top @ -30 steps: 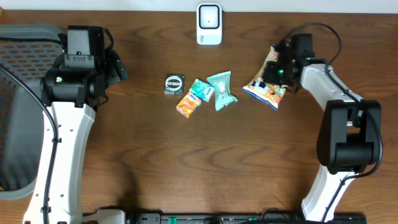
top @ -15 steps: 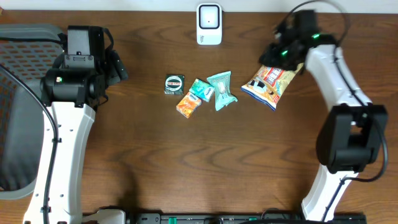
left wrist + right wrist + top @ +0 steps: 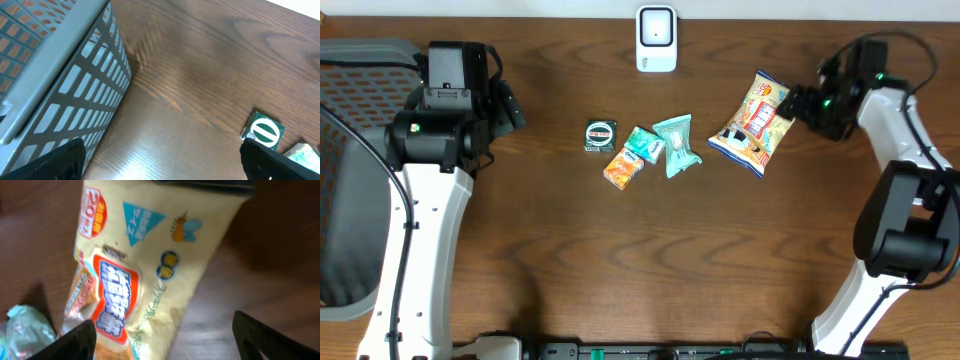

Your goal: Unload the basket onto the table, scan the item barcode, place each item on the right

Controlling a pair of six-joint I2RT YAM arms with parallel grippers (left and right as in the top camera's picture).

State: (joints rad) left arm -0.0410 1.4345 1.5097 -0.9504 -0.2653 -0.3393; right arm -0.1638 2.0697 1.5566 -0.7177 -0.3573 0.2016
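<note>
Brown wood-grain table (image 3: pixel 620 260) with white scanner (image 3: pixel 656 38), grey basket (image 3: pixel 370 50)

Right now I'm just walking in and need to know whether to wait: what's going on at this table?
Nothing is being held. The right gripper is open beside the snack bag, which lies flat on the table, well short of the scanner at the far edge. The left gripper hangs open and empty next to the grey basket. A cluster of small packets sits untouched mid-table.
</note>
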